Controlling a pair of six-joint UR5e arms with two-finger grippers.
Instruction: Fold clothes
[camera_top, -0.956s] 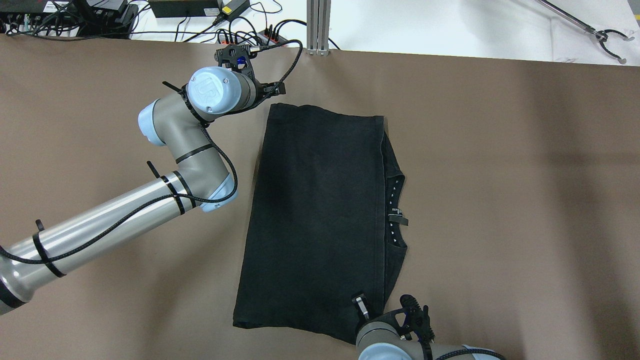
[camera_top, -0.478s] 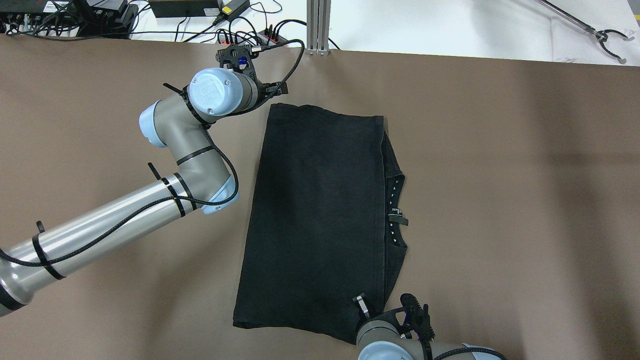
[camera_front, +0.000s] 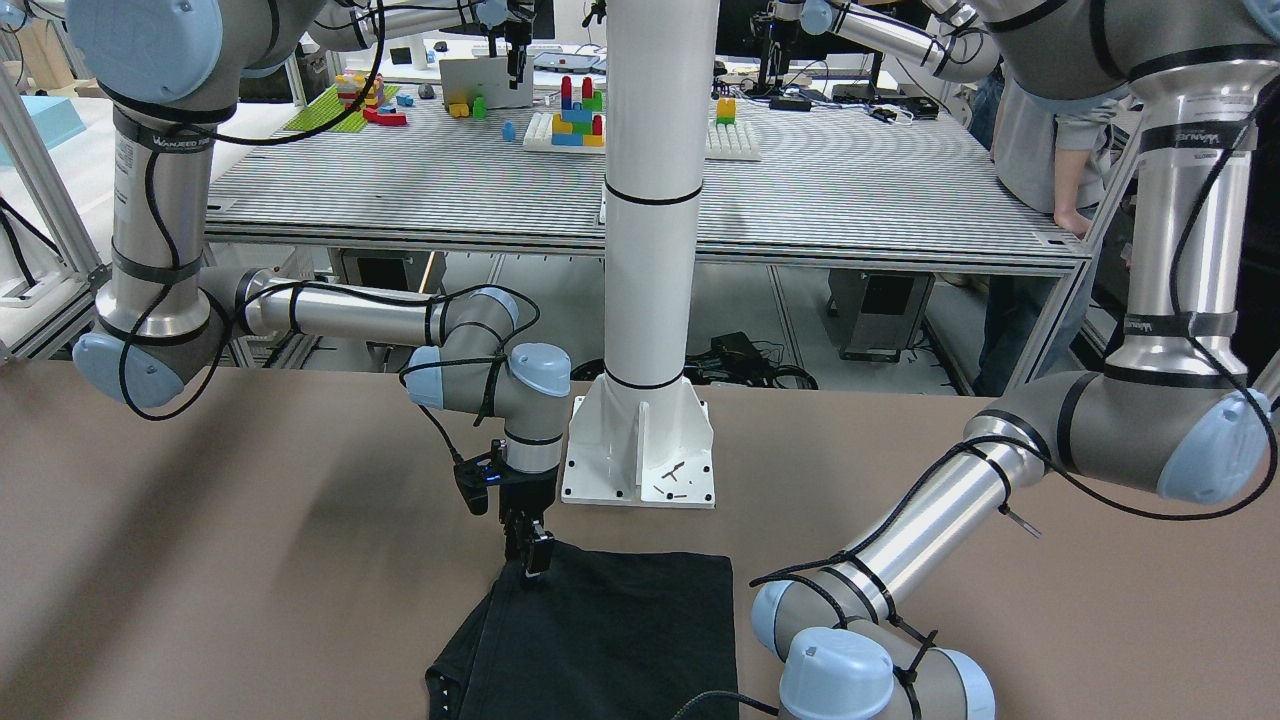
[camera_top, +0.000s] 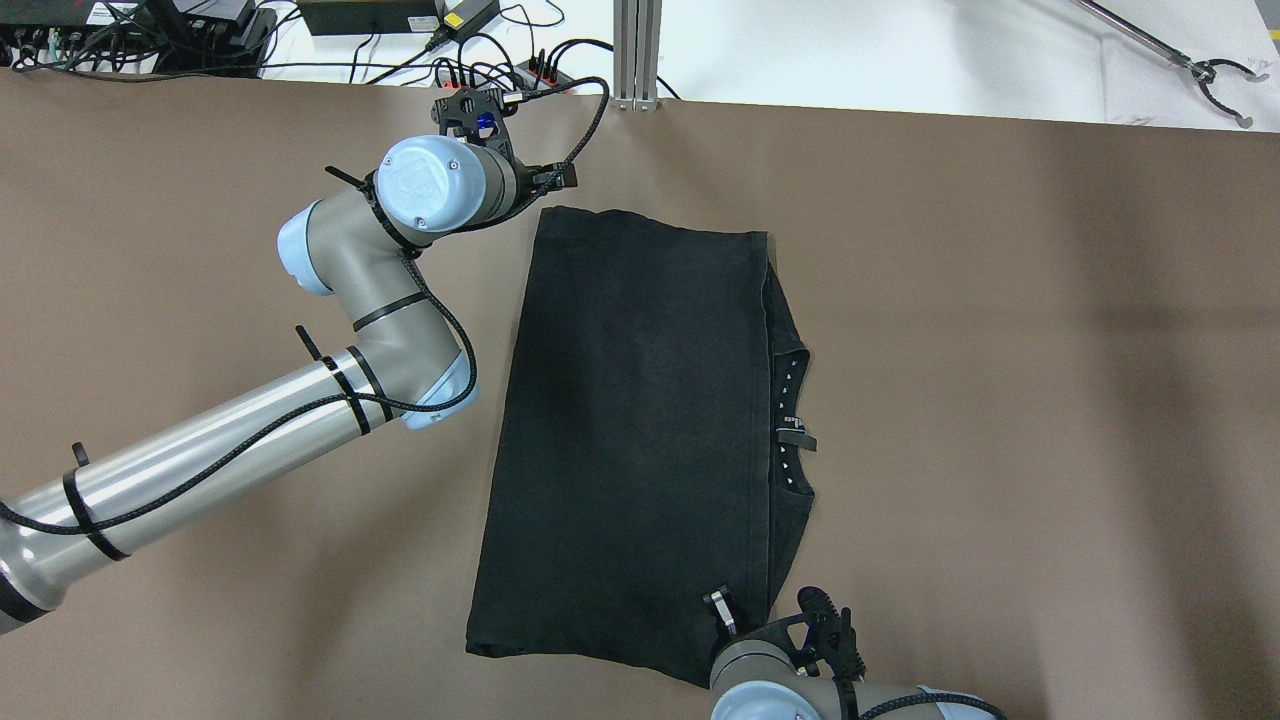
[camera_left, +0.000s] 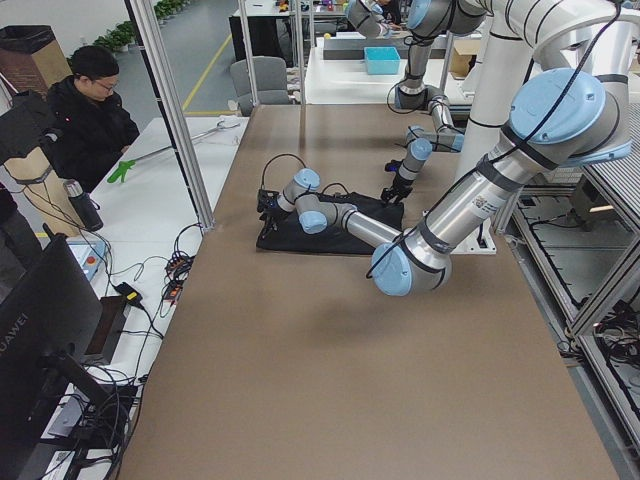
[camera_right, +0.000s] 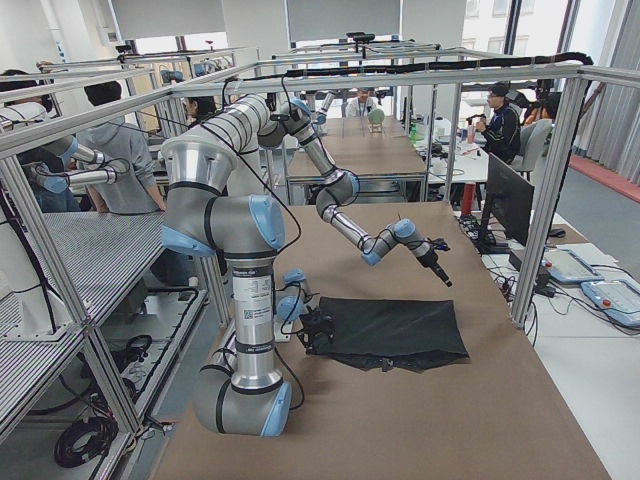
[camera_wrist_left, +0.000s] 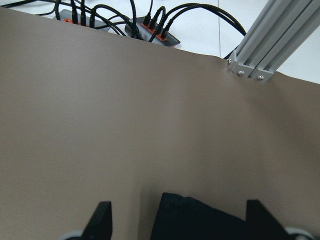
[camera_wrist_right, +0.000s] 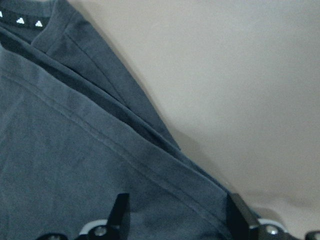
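A black garment (camera_top: 630, 430) lay folded into a long rectangle in the middle of the brown desk (camera_top: 1000, 350). Its top layer was smooth. Along the edge on the robot's right, a collar (camera_top: 790, 400) with small white marks and a neck label (camera_top: 797, 440) showed from under that layer.

The left gripper (camera_wrist_left: 179, 204) was at the garment's far corner on the robot's left, near the desk's far edge. Its fingers (camera_wrist_left: 102, 220) were spread wide, and the tip of that black corner showed between them in the wrist view. Beyond it, a power strip (camera_wrist_left: 150, 32) and an aluminium post (camera_wrist_left: 265, 45) stood at the desk's edge.

The right gripper (camera_wrist_right: 177, 200) was at the near corner on the collar side, just in front of the white pillar's base plate (camera_front: 640, 450). Its fingers (camera_wrist_right: 120, 210) were also apart, over the layered hems, not clamped on the cloth.
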